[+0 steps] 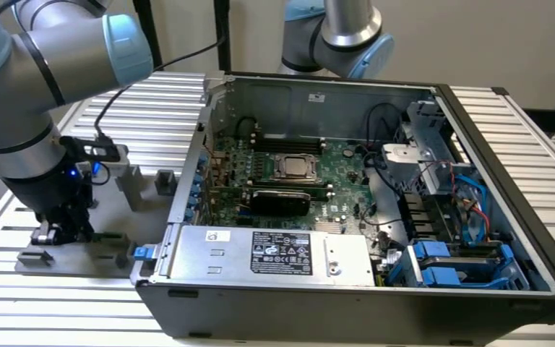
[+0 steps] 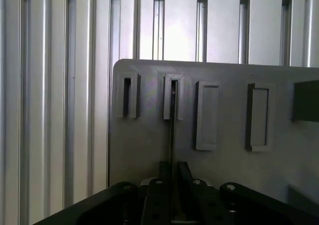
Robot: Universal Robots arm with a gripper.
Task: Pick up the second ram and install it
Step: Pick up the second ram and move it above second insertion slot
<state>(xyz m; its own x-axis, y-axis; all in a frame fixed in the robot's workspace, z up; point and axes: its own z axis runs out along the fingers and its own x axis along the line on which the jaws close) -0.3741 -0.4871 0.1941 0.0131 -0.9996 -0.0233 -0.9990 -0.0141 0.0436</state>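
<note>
**Gripper [image 2: 172, 170] low at holder plate [image 2: 144, 150], second ram [image 2: 172, 130] running into it**

Wrist view: the gripper sits low over one edge of the grey holder plate. Grip state: cannot tell. Clamped on the stick or apart from it, neither view settles it. The second ram stands on its edge on the holder plate and reads as a thin dark line. One end sits in a slotted block [image 2: 173, 98] on the plate, and the other end runs into the middle of the gripper. Another slotted block [image 2: 127, 96] is just beside the first on the plate. Two wider flat blocks [image 2: 207, 115] follow in the same row. The plate lies on a ribbed aluminium table [image 2: 50, 95], which shows past the plate's edge beyond the blocks and along one side.

Exterior view: the arm [image 1: 27, 144] comes down onto the holder plate, wrist roughly upright, with a small blue light on it. An open computer case [image 1: 355, 307] is just beside the plate, on the exterior view's right of it. Inside the case, apart from the plate:
- green motherboard [image 1: 345, 173] with a CPU socket [image 1: 295, 168];
- power supply [image 1: 268, 253] along the case's front wall;
- blue drive brackets [image 1: 451, 264] at the case end away from the plate.

A second arm's joint [image 1: 345, 36] shows beyond the case, well apart from the plate.
</note>
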